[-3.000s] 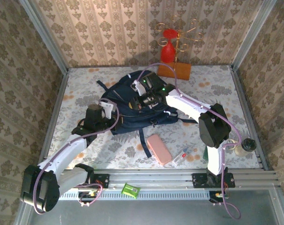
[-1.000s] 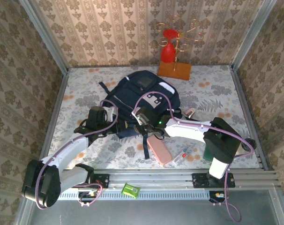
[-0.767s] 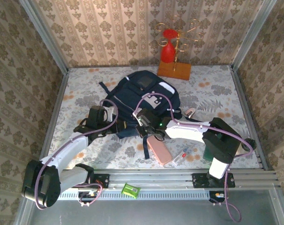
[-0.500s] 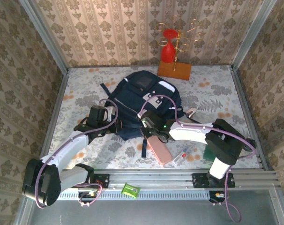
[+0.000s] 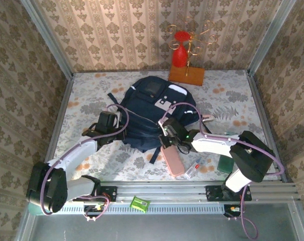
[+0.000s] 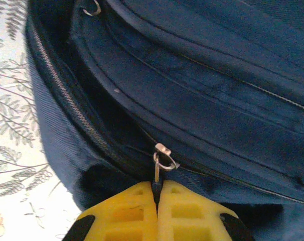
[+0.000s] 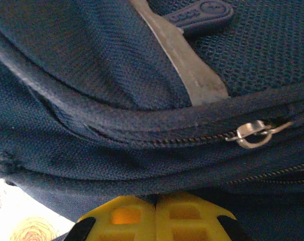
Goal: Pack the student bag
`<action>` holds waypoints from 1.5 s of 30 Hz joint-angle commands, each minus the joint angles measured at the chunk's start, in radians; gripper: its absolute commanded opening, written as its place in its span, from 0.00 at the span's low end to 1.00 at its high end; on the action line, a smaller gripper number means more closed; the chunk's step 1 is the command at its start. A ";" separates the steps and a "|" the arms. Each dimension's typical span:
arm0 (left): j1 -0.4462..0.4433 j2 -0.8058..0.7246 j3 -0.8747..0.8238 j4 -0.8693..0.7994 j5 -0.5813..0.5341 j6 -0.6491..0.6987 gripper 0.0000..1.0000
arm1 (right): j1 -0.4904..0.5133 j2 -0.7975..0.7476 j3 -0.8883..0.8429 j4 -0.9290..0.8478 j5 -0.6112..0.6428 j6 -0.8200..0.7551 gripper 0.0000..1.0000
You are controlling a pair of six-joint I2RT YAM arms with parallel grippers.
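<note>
student bag [image 5: 149,108]: lies flat in the middle of the table [image 5: 87,100], front panel up, straps trailing toward the near edge, with both arms reaching in at its near side.
left gripper [image 6: 157,190]: yellow fingers pressed fully together on the metal zipper pull [image 6: 156,173] of a long zip on the bag's left flank; the tab runs straight down into the seam between the pads.
right gripper [image 7: 156,203]: fingers closed pad to pad, hard against the bag's lower edge under a grey trim stripe [image 7: 184,57]; i cannot tell whether a fold of fabric is caught between them.
second zip slider [image 7: 252,134]: sits off to the right of the right fingers and is not held.
pink pencil case [image 5: 172,159]: on the table just beside the bag's near edge, outside it.
pen-like item [image 5: 194,166]: on the table right of the case, apart from the bag.
green object [image 5: 225,163]: partly under the right arm, too hidden to name.
done so far: judging by the layout, nothing is packed; no compartment gapes open in the overhead view.
step in hand: likely opening a zip, the left gripper pulling the tab while the right steadies the bag.
left to do: open a compartment wide enough, load the loose items, then close the zip.
</note>
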 commanded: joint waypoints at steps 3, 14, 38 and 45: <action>0.010 0.014 0.035 -0.025 -0.164 0.050 0.00 | -0.077 -0.063 -0.040 -0.070 0.041 -0.017 0.00; -0.097 -0.054 -0.041 -0.036 0.011 0.051 0.00 | -0.169 -0.051 0.017 -0.155 0.034 0.019 0.00; -0.296 -0.055 -0.037 0.077 0.002 -0.085 0.00 | -0.244 -0.013 0.254 -0.375 -0.066 0.041 0.41; -0.301 -0.030 -0.029 0.080 0.004 -0.079 0.00 | -0.226 -0.138 0.034 0.032 -0.429 0.450 0.70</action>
